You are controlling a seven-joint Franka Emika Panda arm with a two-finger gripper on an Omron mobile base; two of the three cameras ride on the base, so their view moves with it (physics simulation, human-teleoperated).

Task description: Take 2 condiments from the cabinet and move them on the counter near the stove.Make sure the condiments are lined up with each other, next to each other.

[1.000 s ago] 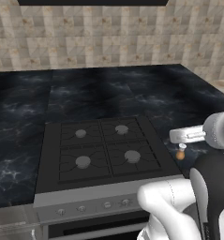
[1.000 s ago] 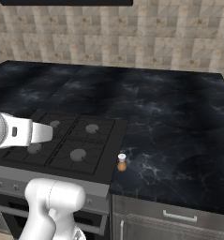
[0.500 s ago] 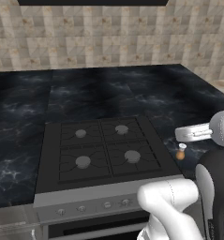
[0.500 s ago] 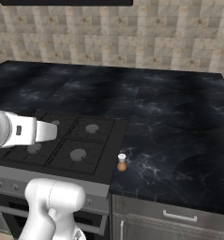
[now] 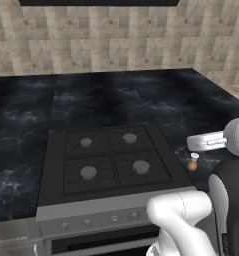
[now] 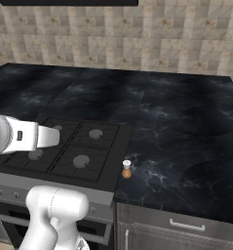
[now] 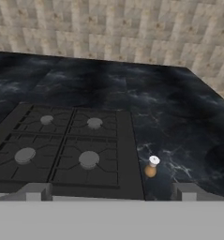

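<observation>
Since a second ago the arm's white link has swung a bit further right in the left base view, and in the right base view it reaches further over the stove. Bottle, stove and table haven't budged.

No brand or label readable on anything; the bottle is too small to show any print.

The orange-brown bottle (image 5: 192, 162) (image 6: 126, 169) (image 7: 152, 167) stands upright, long axis vertical, white cap on top. It sits on the black table (image 5: 21, 105) (image 6: 186, 127) (image 7: 179, 108) just beside the stove's (image 5: 106, 160) (image 6: 74, 151) (image 7: 66, 145) right edge, near the front. In the left base view the arm's link passes just above it, but the bottle isn't covered.

End effector (image 7: 111, 193): two grey fingertips (image 7: 37, 192) poke up at the bottom of the hand view, far apart, nothing between them, so it's wide open and empty. It looks over the stove's front edge.

Stove knobs are visible but too blurry to read any markings. A dark strip at the very top of both base views is cut off, can't tell what it is. Tiled wall (image 5: 116, 40) behind the table.
</observation>
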